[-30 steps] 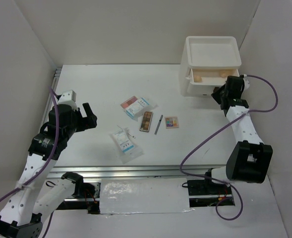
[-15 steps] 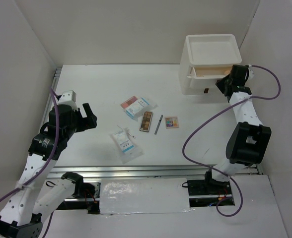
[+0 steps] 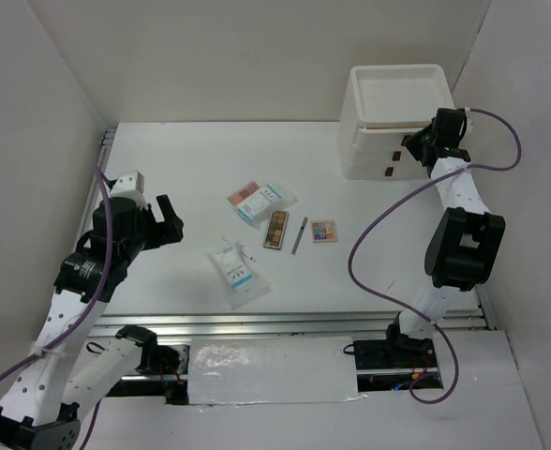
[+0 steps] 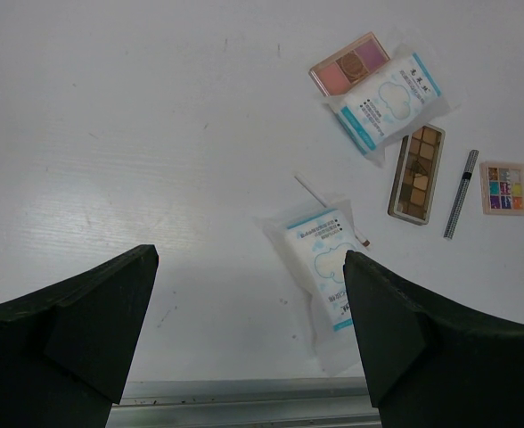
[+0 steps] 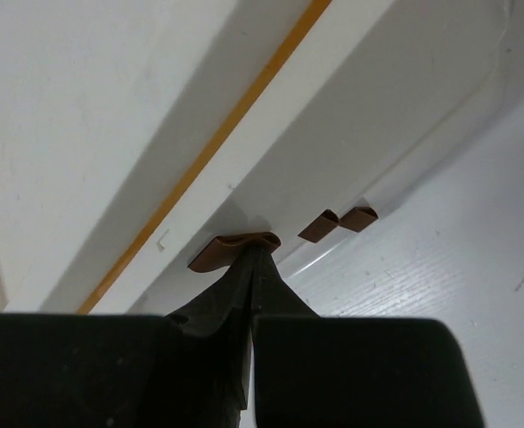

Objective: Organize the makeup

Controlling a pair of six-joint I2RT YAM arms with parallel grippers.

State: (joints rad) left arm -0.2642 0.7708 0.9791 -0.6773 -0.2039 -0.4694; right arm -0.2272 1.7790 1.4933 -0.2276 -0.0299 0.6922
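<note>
The makeup lies mid-table: a pink compact (image 3: 245, 193) (image 4: 349, 64), a printed sachet (image 3: 268, 201) (image 4: 385, 100) leaning on it, a brown palette (image 3: 276, 230) (image 4: 416, 172), a thin grey pencil (image 3: 299, 235) (image 4: 461, 193), a multicoloured palette (image 3: 324, 231) (image 4: 505, 186) and a second sachet (image 3: 237, 270) (image 4: 326, 269). My left gripper (image 3: 171, 221) (image 4: 249, 259) hangs open above the table, left of these items, holding nothing. My right gripper (image 3: 409, 155) (image 5: 255, 252) is shut, its tips pressed against the brown tab handle (image 5: 222, 250) of the white drawer unit (image 3: 388, 131).
All three drawers of the unit are pushed in; the lower two drawers' brown tabs show just beyond the right gripper. White walls enclose the table on three sides. A metal rail (image 4: 244, 392) runs along the near edge.
The right gripper moved toward the back wall with the upper drawer, which went from open to pushed in. The left arm and the items on the table stayed still.
</note>
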